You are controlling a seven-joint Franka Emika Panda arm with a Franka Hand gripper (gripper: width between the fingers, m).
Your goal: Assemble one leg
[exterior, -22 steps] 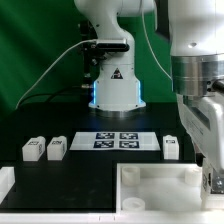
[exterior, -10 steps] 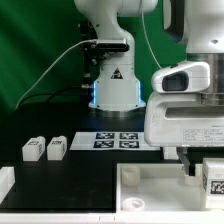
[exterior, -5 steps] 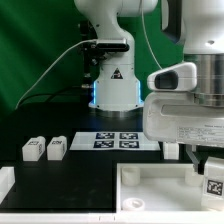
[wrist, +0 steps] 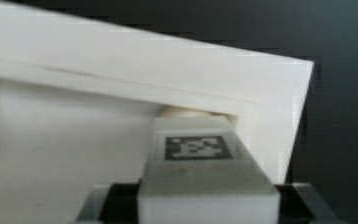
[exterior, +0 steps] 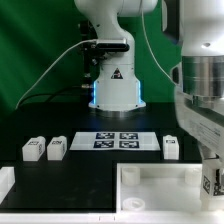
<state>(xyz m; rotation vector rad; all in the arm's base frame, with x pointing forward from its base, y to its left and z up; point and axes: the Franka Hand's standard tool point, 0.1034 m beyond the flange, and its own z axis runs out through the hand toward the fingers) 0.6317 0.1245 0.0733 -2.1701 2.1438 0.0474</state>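
At the exterior view's right edge, over a corner of the white panel (exterior: 160, 182): the claw (exterior: 211, 180), clenched on a leg (wrist: 197, 150), tag face toward the wrist camera, block gripped low between the dark jaws. Lower end of the leg in the panel's corner hole, inside the raised rim; no corner hole in sight in the wrist view. Still loose on the black bench (exterior: 80, 170): two legs (exterior: 45, 148) at the exterior view's left, another (exterior: 171, 147) just beside the marker board (exterior: 115, 140). Likely trouble from here: the leg screwing in crooked instead of straight, then a downward push tipping the block in the grip or shoving the unclamped panel sideways. Likely causes: a slightly skewed grasp, and a hidden seat.
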